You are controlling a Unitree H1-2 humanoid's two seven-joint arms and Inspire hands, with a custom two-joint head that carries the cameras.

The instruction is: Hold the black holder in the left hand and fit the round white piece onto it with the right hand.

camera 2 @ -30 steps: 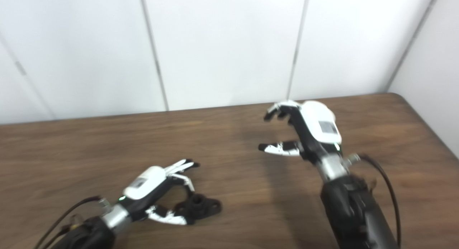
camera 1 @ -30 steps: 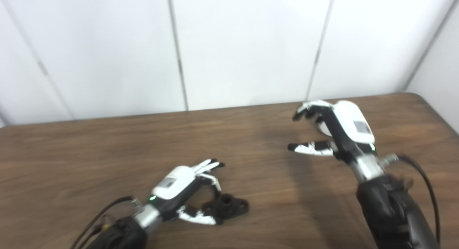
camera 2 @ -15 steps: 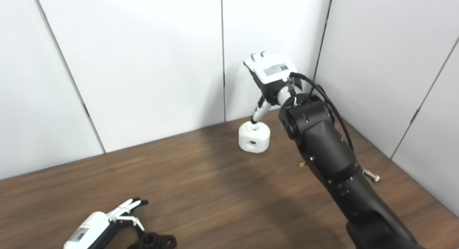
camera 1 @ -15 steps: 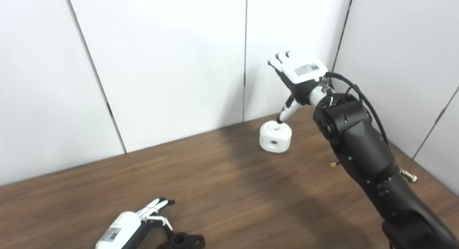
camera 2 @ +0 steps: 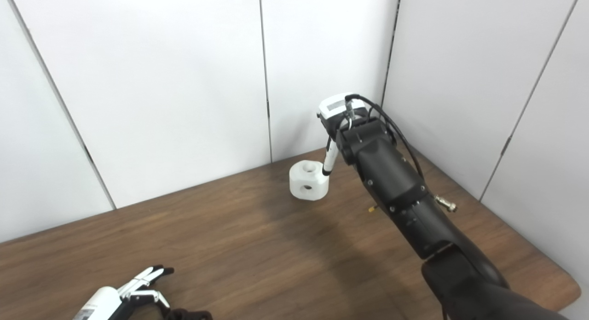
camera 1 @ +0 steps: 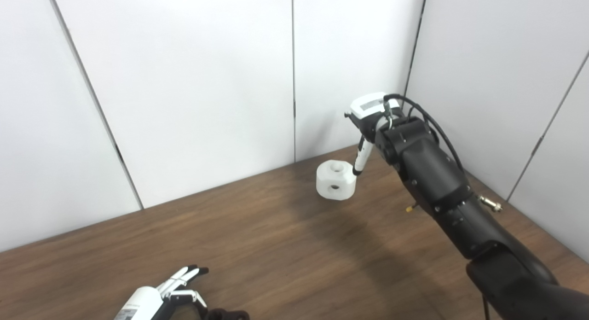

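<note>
Table: brown wood, running back to the white wall panels; everything below is placed from the white piece standing on it.
Right arm: black and long, reaching over the table to the far corner, ending just right of the white piece.
White piece: a squat round block with a hole in its top and another in its side, resting on the table near the back wall, not lifted.
Right hand: poised just above and right of the white piece, one finger pointing down at its right edge, touching or nearly so; the others are hidden behind the wrist, so I cannot tell how far it has closed. It does not look like a grip yet.
Left hand: well apart from the white piece, at the near left edge, fingers spread, holding the black holder between thumb and bent index finger.
Black holder: only a sliver shows at the bottom edge, held in the left hand.
Progress: early, I'd say; the white piece does not look picked up, and the fitting is all still to do.
</note>
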